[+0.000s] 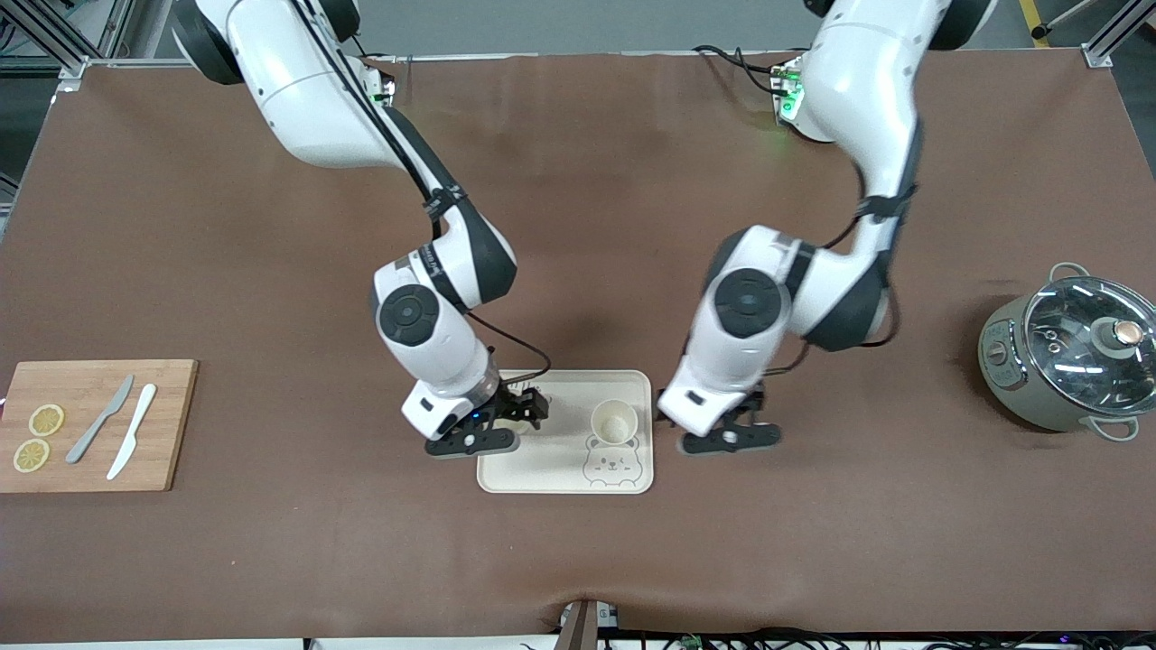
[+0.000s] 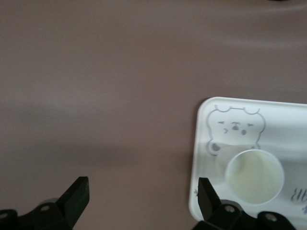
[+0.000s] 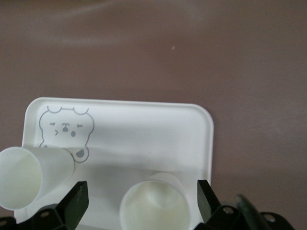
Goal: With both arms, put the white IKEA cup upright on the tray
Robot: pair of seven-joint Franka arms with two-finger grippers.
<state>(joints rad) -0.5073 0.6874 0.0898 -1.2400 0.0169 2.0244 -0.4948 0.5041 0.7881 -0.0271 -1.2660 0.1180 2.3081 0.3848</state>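
Observation:
The cream tray [image 1: 551,456] with a bear-face drawing lies mid-table. A white cup [image 1: 614,421] stands upright on it beside the bear face; it also shows in the left wrist view [image 2: 254,176] and the right wrist view [image 3: 21,177]. A second white cup [image 3: 153,206] stands upright on the tray below the open fingers of my right gripper [image 3: 139,201]; the fingers do not touch it. In the front view the right gripper [image 1: 519,411] hides that cup. My left gripper [image 1: 733,424] is open and empty over the brown table beside the tray [image 2: 142,196].
A wooden cutting board [image 1: 172,406] with two lemon slices and two knives lies at the right arm's end of the table. A grey pot with a glass lid [image 1: 1070,352] stands at the left arm's end.

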